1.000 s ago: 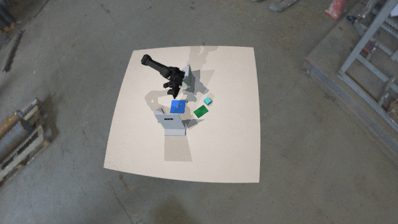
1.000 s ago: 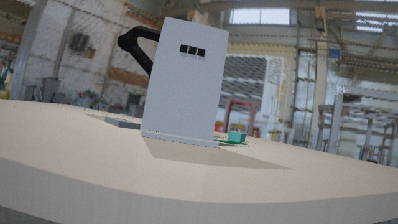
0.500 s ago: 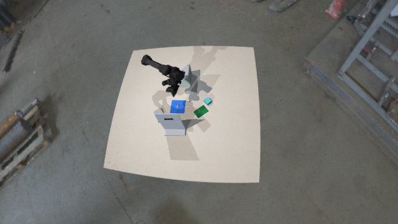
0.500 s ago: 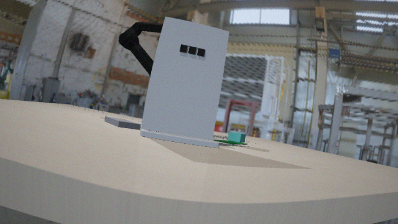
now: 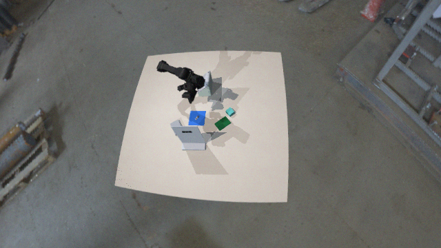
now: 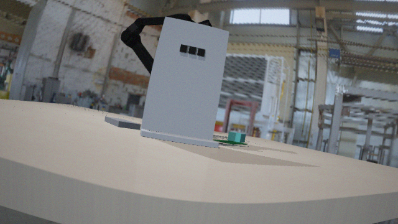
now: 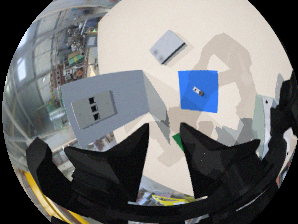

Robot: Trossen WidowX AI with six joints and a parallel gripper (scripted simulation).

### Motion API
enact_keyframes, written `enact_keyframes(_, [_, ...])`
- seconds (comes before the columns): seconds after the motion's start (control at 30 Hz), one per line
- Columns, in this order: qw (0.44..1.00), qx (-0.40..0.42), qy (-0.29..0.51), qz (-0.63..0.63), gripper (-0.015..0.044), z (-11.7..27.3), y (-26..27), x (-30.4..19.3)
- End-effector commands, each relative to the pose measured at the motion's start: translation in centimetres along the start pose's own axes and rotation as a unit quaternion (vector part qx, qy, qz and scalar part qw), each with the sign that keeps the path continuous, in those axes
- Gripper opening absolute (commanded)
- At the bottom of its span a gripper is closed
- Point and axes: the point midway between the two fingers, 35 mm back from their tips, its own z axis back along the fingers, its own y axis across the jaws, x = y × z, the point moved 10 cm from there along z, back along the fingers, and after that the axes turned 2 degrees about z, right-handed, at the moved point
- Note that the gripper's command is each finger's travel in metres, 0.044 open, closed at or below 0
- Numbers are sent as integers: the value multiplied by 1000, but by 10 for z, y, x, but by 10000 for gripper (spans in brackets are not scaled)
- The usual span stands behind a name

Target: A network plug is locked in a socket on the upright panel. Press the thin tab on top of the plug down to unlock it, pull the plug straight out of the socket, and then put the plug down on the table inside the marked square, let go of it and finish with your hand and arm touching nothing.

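The plug is a small grey and white piece lying on the blue marked square, inside its edges. The upright grey panel stands beside the square. Its socket block with dark openings shows in the wrist view, with no plug in it. My gripper is partly open, with nothing between its fingertips. It is in the air, apart from the plug, the square and the panel. The panel hides it in the exterior view.
A flat grey block lies near the panel. A green patch and a teal cube lie across from it. A pale upright piece stands close beside the arm.
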Motion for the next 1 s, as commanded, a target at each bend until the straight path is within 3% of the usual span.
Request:
enact_keyframes(0.0, [1000,-1,-3,3,156,11,5,-1])
enact_keyframes(0.1, [1000,-1,-4,3,156,15,7,0])
enact_keyframes(0.47, [1000,-1,-4,3,440,15,7,0])
enact_keyframes(0.97, [1000,-1,-4,3,440,15,7,0])
